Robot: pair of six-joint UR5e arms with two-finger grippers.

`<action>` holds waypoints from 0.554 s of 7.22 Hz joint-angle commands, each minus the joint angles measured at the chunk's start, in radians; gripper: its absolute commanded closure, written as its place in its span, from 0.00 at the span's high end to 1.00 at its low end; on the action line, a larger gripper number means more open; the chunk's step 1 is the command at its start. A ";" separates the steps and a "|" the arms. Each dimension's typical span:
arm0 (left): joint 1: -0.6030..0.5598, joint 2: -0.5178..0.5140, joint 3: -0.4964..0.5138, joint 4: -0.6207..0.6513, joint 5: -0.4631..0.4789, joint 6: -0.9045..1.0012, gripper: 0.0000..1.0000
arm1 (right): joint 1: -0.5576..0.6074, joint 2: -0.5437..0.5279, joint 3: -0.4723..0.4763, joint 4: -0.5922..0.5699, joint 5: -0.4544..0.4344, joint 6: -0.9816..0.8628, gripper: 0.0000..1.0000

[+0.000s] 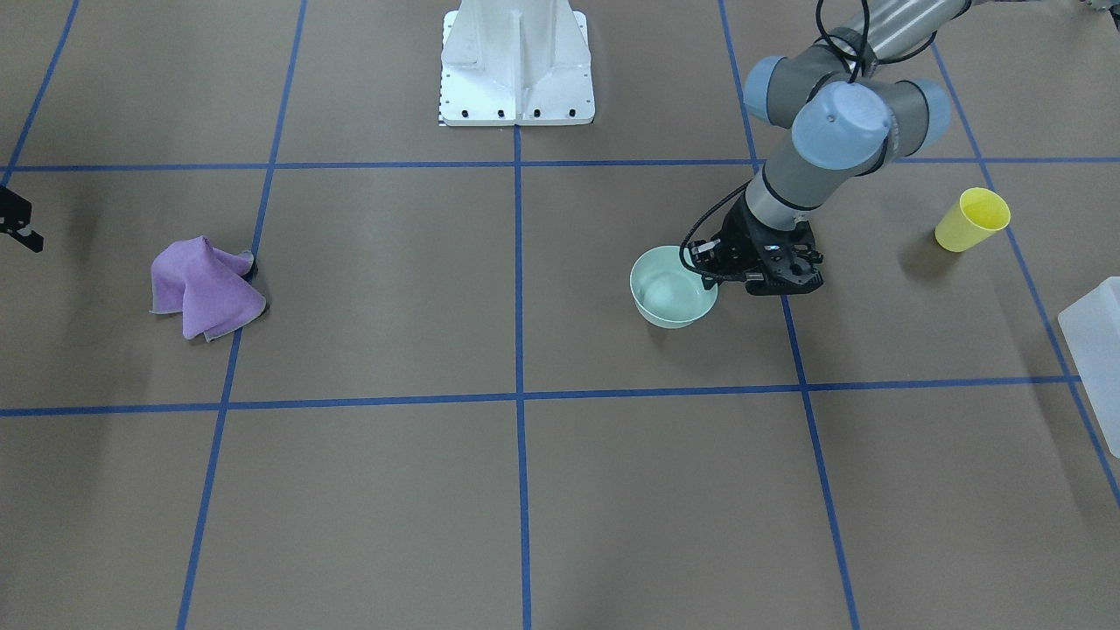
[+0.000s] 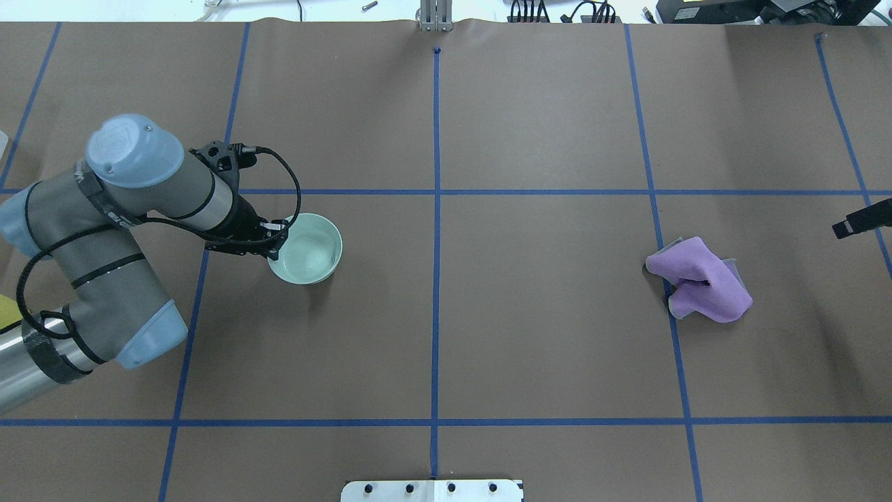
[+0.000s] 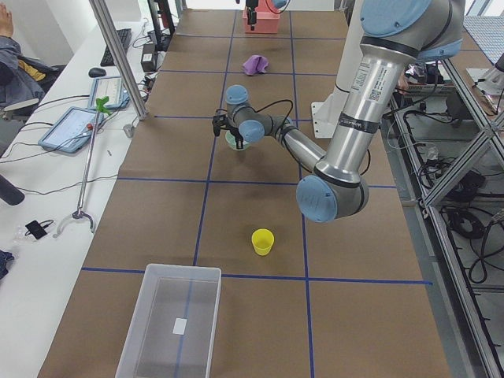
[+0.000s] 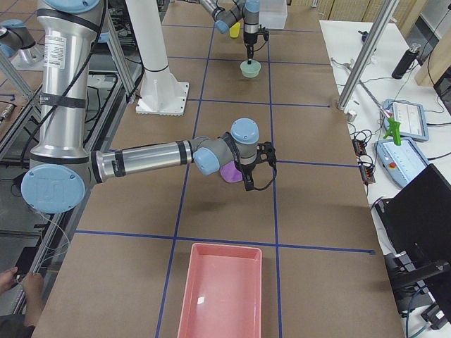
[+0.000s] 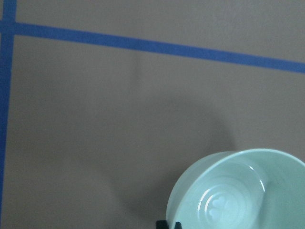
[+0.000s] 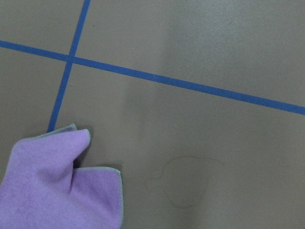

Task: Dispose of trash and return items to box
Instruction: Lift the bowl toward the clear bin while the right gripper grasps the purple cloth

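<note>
A mint-green bowl [image 1: 672,293] is held above the brown table; it also shows in the overhead view [image 2: 308,249] and the left wrist view [image 5: 238,191]. My left gripper [image 1: 710,262] is at the bowl's rim on the robot's side, and its fingertips look pinched on the rim. A crumpled purple cloth [image 2: 700,279] lies far to the right and shows in the right wrist view [image 6: 52,191]. My right gripper [image 2: 860,219] hovers beside the cloth at the frame edge; I cannot tell whether it is open. The translucent box [image 3: 169,319] stands at the table's left end.
A yellow cup [image 1: 971,219] stands upright between the bowl and the box. A pink tray [image 4: 222,296] sits at the table's right end. The robot's white base [image 1: 516,66] is at the table's middle edge. Blue tape lines grid the table.
</note>
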 commanded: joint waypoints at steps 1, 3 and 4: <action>-0.212 0.041 -0.025 0.000 -0.162 0.042 0.00 | -0.173 0.063 -0.002 0.135 -0.111 0.353 1.00; -0.385 0.224 -0.048 0.003 -0.213 0.414 0.00 | -0.293 0.103 0.021 0.173 -0.196 0.540 1.00; -0.462 0.262 -0.009 0.016 -0.218 0.585 0.00 | -0.333 0.103 0.033 0.173 -0.211 0.569 1.00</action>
